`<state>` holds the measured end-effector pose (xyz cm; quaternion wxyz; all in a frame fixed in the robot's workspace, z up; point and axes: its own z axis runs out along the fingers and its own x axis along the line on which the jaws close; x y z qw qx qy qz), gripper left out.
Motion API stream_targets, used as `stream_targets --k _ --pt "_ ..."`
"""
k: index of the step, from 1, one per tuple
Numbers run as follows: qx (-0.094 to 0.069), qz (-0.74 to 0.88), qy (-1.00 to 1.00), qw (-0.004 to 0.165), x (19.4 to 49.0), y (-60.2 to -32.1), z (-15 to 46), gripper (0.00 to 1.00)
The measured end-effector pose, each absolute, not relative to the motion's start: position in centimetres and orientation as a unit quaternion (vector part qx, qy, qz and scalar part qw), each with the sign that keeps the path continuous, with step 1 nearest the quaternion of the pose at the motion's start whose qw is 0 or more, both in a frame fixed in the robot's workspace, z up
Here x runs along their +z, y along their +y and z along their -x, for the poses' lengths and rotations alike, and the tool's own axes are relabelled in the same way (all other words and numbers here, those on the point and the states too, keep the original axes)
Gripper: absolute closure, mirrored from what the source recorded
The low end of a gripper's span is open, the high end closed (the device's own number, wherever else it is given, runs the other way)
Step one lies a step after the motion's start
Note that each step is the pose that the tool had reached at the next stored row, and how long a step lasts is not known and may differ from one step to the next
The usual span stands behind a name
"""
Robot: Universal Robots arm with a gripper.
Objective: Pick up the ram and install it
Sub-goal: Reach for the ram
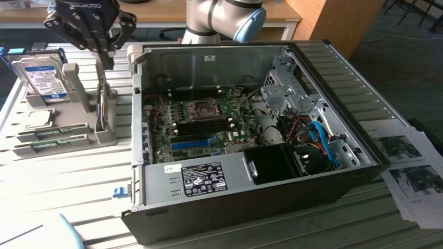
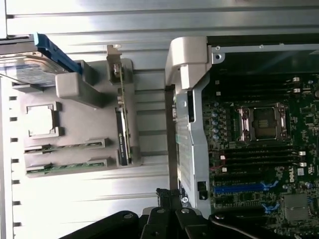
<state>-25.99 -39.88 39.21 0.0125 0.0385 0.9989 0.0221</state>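
Hovering with fingers pressed together, empty, the gripper (image 1: 107, 62) is off to one side of the ram (image 1: 102, 106) upright in the gray holder (image 1: 78, 85).

Place: a robotics lab bench, I'd say.
Centre of frame: an opened computer case (image 1: 229, 207), motherboard (image 1: 207, 127) bare, on my slatted metal table (image 1: 69, 181).
Left: a grey parts fixture (image 1: 69, 127) holding a hard drive (image 1: 43, 78).
Top edge: wooden desks (image 1: 159, 13) behind my arm (image 1: 221, 15).
Right edge: printed sheets (image 1: 415, 171).
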Motion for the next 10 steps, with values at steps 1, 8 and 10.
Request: stream_targets --k 1,8,10 --pt "0.022 -0.039 0.999 0.013 39.2 -39.9 26.3 0.91" --pt "0.022 -0.039 0.999 0.013 39.2 -39.9 28.5 0.91" --pt "0.022 -0.039 0.999 0.013 39.2 -39.9 29.1 0.91"
